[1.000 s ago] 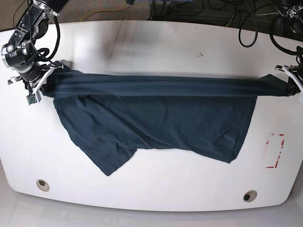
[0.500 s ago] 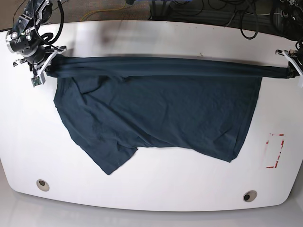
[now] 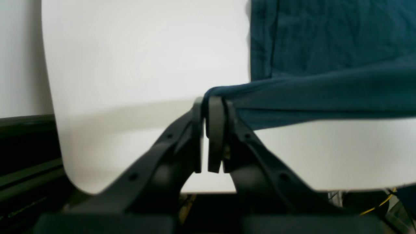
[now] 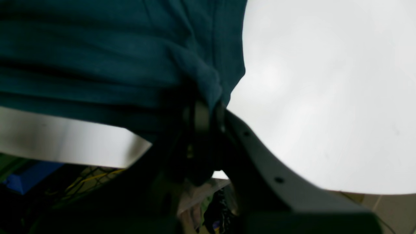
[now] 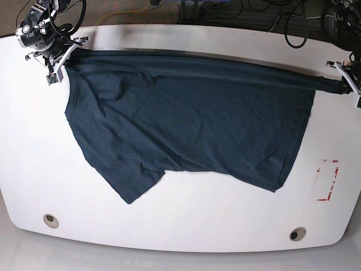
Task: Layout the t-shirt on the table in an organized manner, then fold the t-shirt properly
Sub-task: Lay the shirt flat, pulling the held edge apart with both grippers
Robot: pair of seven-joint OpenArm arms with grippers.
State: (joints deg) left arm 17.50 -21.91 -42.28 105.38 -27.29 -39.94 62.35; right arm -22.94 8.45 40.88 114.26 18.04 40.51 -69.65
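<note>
The dark teal-navy soft cotton short-sleeved t-shirt (image 5: 186,121) lies spread across the middle of the glossy white counter with rounded corners (image 5: 186,220). Its far edge is pulled into a taut, bunched band between the two arms, while the rest lies flat on the counter with a few creases, its near edge hanging unevenly toward the two round grommet holes (image 5: 51,220). No label or writing can be read on the cloth. At one end of the band, the left gripper (image 5: 345,84) has its jaws pressed together, pinching a corner of the t-shirt (image 3: 325,94). At the other end, the right gripper (image 5: 56,61) likewise pinches bunched fabric (image 4: 201,81). A red tape rectangle mark (image 5: 328,179) sits just beyond the t-shirt's edge, below the left gripper.
</note>
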